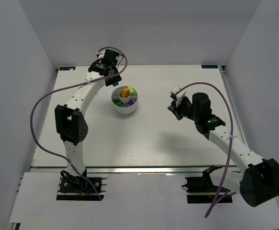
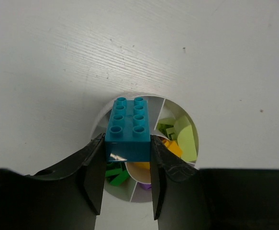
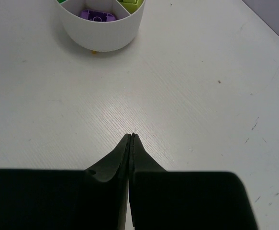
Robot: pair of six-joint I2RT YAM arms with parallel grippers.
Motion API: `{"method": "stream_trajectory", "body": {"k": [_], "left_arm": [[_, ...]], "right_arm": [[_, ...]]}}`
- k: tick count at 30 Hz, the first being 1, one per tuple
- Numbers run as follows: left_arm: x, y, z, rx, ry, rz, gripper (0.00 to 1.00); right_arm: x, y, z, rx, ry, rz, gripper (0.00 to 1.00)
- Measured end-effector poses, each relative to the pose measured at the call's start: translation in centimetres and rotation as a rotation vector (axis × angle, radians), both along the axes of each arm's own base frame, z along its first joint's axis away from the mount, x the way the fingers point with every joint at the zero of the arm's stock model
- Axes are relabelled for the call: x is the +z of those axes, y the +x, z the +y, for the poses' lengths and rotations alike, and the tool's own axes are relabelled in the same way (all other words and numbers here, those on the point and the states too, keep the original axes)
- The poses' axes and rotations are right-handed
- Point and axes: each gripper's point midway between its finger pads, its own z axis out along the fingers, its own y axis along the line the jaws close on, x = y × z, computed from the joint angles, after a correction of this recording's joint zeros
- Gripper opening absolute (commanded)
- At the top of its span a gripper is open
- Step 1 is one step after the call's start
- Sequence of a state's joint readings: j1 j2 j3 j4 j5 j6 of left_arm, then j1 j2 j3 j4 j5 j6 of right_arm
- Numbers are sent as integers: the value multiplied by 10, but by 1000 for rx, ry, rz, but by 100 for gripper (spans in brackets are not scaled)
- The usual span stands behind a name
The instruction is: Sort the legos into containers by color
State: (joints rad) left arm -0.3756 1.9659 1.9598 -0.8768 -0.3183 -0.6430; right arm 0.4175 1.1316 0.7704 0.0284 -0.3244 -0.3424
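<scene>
My left gripper (image 2: 128,143) is shut on a cyan brick (image 2: 128,128) and holds it above the far left part of the round white dish (image 1: 126,107). In the left wrist view the dish (image 2: 98,125) shows lime green bricks (image 2: 186,139), an orange brick (image 2: 172,147), dark green bricks (image 2: 115,175), a yellow one in the central well (image 2: 141,167) and a purple one (image 2: 151,185). In the top view the left gripper (image 1: 114,80) is at the dish's far left rim. My right gripper (image 3: 131,136) is shut and empty above bare table, right of the dish (image 3: 101,31), which holds a purple brick (image 3: 97,15).
The table's white walls stand at the back and sides. A small yellow speck (image 3: 94,51) lies on the table by the dish's near wall. The right arm (image 1: 211,125) hangs over the table's right half.
</scene>
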Motion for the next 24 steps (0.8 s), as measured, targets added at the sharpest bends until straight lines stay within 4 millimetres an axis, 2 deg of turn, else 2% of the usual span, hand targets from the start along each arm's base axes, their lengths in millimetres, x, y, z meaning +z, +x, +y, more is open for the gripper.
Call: {"method": "stream_trajectory", "body": {"k": [3,6,22,24], "left_arm": [[-21,7,1,38,1,55,0],[-34,5,1,53,1,91,0],[-44,0,-8,28,-51,134,0],[-47,-1,-9,23,-53,145,7]], "right_arm": [[2,1,-3,-6,8,0,0],[3,2,-6,-10,13,0,0],[2,2,-8,-13,30,16,0],[2,3,-9,-14,31,16,0]]}}
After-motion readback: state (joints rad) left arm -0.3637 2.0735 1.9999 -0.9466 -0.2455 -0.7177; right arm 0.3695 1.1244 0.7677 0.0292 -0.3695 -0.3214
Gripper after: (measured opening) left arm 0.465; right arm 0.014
